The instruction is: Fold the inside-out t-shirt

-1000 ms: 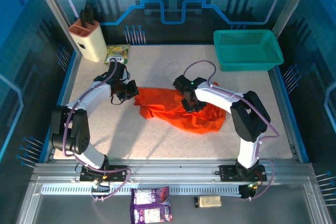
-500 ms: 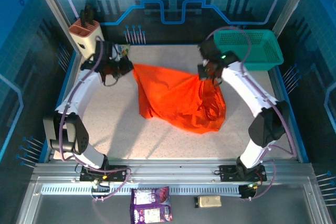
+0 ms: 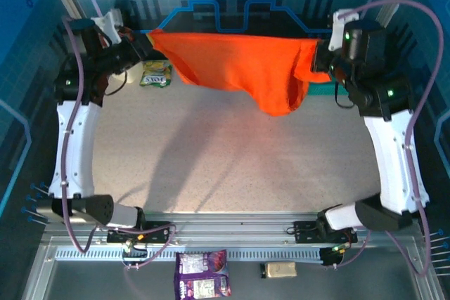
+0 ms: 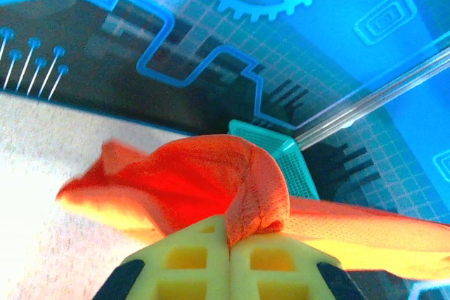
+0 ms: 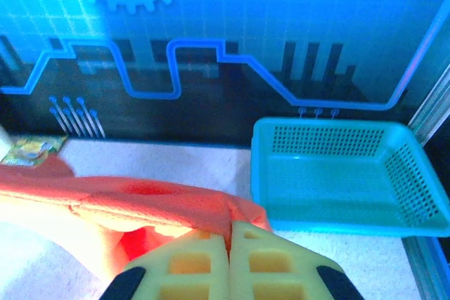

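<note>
Left end effector (image 3: 145, 41), upper left: pads pressed together, pinching t-shirt (image 3: 239, 64) edge. Right end effector (image 3: 320, 57), upper right: same. One t-shirt, stretched between two end effectors, lifted above surface (image 3: 232, 163). One teal basket (image 5: 337, 173).

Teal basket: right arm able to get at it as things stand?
Likely within reach: the basket lies just ahead of the right gripper, nothing between. But that gripper is shut on the t-shirt, held up with the left gripper, so not without letting go.

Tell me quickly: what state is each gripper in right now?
The left gripper is shut on the t-shirt.
The right gripper is shut on the t-shirt.
</note>
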### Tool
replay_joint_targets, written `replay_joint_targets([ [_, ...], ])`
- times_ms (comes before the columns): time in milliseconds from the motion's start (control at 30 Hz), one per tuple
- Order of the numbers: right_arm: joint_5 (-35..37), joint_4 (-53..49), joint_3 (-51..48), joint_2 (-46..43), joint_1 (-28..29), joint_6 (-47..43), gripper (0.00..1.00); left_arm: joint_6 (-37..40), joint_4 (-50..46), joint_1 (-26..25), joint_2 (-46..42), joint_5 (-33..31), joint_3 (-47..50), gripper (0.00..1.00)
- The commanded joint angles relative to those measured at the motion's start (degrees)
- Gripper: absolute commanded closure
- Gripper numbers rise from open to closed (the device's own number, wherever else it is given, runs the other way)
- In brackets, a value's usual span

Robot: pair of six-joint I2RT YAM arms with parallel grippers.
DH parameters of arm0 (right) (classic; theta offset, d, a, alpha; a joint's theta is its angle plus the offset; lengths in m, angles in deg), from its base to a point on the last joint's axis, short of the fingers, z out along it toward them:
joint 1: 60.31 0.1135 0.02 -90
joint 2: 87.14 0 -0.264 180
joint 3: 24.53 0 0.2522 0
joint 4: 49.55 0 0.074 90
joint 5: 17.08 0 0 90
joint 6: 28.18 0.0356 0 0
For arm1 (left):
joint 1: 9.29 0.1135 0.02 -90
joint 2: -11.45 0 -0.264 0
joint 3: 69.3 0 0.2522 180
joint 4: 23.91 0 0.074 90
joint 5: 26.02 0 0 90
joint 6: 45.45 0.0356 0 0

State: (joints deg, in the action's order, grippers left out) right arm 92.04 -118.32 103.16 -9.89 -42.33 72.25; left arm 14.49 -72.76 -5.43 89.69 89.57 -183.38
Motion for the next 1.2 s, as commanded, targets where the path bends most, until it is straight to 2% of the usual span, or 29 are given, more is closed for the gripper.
replay_joint_targets([
  [0, -0.7, 1.0, -13.6, -5.1, -1.0, 1.8, 1.0, -0.2, -7.9, 2.0, -3.4, -7.3, 12.8, 0.97],
  [200, -12.7, 3.4, -40.0, -8.3, 0.0, 7.3, 1.0, -1.6, -6.6, 1.8, -9.1, -14.2, 44.7, 0.85],
  [300, -15.6, 5.6, -46.8, -7.7, 0.5, 9.3, 1.0, -2.0, -4.8, 0.6, -9.7, -16.6, 51.2, 0.77],
  [400, -16.5, 7.0, -49.7, -6.3, 1.0, 9.6, 1.0, -1.8, -5.3, -3.5, -8.5, -21.1, 52.0, 0.75],
  [533, -16.3, 7.0, -50.0, -5.1, 1.7, 9.3, 1.0, -2.9, -5.2, -12.1, -5.7, -25.0, 49.1, 0.73],
  [767, -15.9, 7.3, -50.2, -4.8, 2.3, 9.5, 1.0, -6.4, -4.5, -26.3, 5.7, -31.1, 41.9, 0.66],
  [867, -15.8, 7.4, -50.1, -4.7, 2.4, 9.8, 1.0, -7.9, -2.0, -29.0, 10.3, -29.3, 40.8, 0.66],
  [1000, -15.7, 7.1, -49.7, -4.4, 2.6, 9.7, 1.0, -10.1, 6.9, -29.3, 13.5, -21.1, 43.8, 0.66],
  [1167, -15.6, 6.8, -49.3, -4.3, 2.8, 9.9, 1.0, -11.0, 8.1, -29.2, 17.0, -20.0, 44.6, 0.67],
])
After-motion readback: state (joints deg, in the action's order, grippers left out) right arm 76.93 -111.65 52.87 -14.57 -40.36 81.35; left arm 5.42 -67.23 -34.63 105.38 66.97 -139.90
